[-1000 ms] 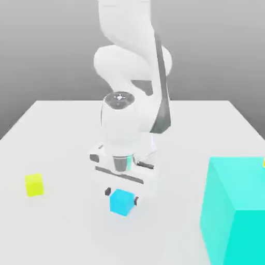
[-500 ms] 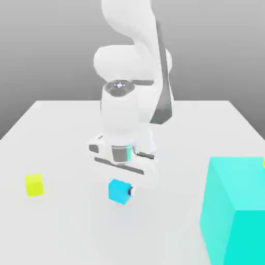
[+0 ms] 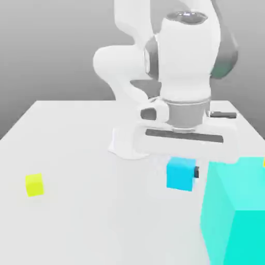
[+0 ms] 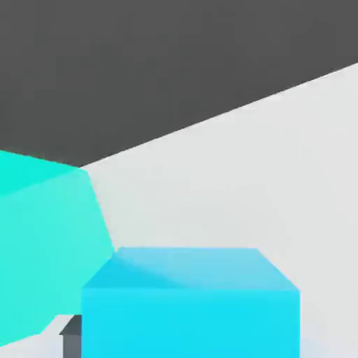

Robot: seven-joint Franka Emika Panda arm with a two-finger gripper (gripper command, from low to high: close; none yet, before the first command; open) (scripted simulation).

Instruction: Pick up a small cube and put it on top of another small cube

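A small sky-blue cube [image 3: 181, 174] hangs above the white table [image 3: 77, 155], held between the fingers of my gripper [image 3: 182, 173], which is shut on it. The hand sits just to the exterior view's left of the huge turquoise block [image 3: 235, 212]. In the hand view the same sky-blue cube [image 4: 190, 304] is close up, with a dark fingertip [image 4: 70, 328] at its side and the turquoise block [image 4: 45, 238] right beside it. A small yellow cube [image 3: 34, 184] rests on the table at the exterior view's left.
The turquoise block stands tall at the exterior view's right, close to the held cube. The arm's white base [image 3: 129, 140] rises from the middle of the table behind the hand.
My gripper has closed on the sky-blue cube, lifted it off the table and carried it toward the exterior view's right, up to the turquoise block.
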